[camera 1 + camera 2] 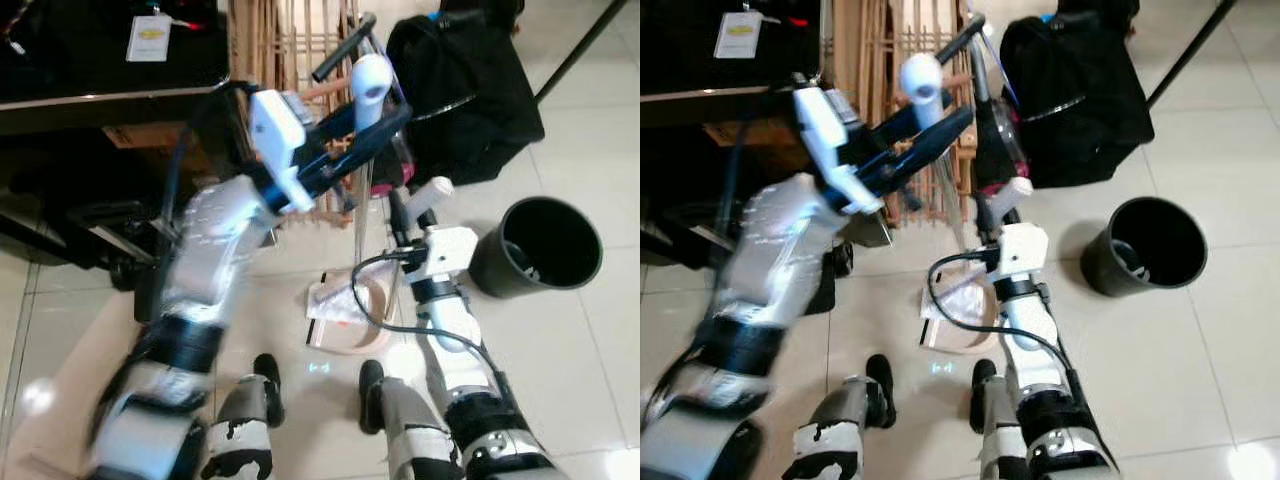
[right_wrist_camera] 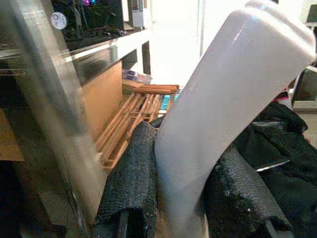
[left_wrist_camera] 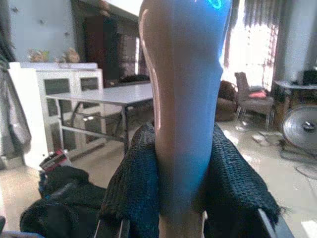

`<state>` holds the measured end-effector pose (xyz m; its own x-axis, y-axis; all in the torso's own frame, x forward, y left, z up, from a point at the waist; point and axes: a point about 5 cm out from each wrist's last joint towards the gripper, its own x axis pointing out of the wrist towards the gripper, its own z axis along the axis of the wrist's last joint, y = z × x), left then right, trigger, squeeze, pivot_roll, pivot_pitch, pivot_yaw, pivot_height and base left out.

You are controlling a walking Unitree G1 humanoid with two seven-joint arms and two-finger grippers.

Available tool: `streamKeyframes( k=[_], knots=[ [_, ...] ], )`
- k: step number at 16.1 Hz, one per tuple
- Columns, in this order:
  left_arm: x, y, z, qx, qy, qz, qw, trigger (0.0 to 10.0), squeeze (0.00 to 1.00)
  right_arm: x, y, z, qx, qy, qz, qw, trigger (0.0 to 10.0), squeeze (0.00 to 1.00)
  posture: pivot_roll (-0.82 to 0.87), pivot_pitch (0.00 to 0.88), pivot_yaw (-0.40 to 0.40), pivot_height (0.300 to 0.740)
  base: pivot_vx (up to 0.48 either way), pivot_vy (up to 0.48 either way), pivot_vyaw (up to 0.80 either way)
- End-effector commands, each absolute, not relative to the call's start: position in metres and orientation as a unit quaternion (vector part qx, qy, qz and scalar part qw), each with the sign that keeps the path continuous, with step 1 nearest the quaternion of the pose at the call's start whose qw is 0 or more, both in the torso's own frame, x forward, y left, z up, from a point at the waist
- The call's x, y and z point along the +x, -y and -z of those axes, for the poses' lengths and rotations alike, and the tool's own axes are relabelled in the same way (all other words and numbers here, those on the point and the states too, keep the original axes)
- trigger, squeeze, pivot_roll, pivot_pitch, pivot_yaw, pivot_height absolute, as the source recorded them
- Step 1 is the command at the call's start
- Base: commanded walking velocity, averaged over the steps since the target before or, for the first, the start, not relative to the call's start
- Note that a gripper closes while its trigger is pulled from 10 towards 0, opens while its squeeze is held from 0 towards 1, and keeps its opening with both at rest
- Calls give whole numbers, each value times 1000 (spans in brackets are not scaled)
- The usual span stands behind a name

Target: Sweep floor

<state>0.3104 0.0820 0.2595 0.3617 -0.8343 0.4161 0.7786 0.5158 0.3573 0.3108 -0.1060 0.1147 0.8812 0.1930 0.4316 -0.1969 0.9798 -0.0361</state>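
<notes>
My left gripper (image 1: 372, 112) is raised at chest height and shut on the white grip of the broom handle (image 1: 370, 82). In the left wrist view the black fingers (image 3: 133, 188) clamp that pale handle (image 3: 185, 99). The broom's silver shaft (image 1: 360, 205) runs down toward the floor. Lower and to the right, my right gripper (image 1: 408, 218) is shut on the white dustpan handle (image 1: 432, 192), seen close in the right wrist view (image 2: 218, 109). The beige dustpan (image 1: 350, 315) rests on the tiles in front of my feet with pale scraps in it.
A black round bin (image 1: 540, 245) stands open on the floor to the right. A black bag (image 1: 465, 85) and a wooden rack (image 1: 290, 45) stand behind the broom. Dark furniture (image 1: 90, 60) fills the left. Pale tiles (image 1: 580, 380) extend right.
</notes>
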Motion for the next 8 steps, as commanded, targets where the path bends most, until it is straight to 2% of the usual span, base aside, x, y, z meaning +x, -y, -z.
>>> streamKeyframes(
  k=[1,3,4,5,8],
  knots=[
    [304,-87,-254,65,266,487,830,10000,0,304,110,-86,6,150,-97,984,10000,0,131,250,-7,740,0,0,0],
    [306,-112,-225,132,200,396,886,10000,0,307,121,-89,34,146,-70,986,10000,0,110,204,-6,740,0,0,0],
    [304,-115,-221,138,192,383,893,10000,0,308,125,-91,43,147,-61,986,10000,0,98,195,-3,740,0,0,0],
    [298,-125,-217,137,183,336,914,10000,0,308,135,-97,60,155,-31,986,10000,0,86,179,0,740,0,0,0],
    [290,-137,-211,133,169,278,936,10000,0,302,157,-112,83,170,14,982,10000,0,61,136,6,740,0,0,0]
  ],
)
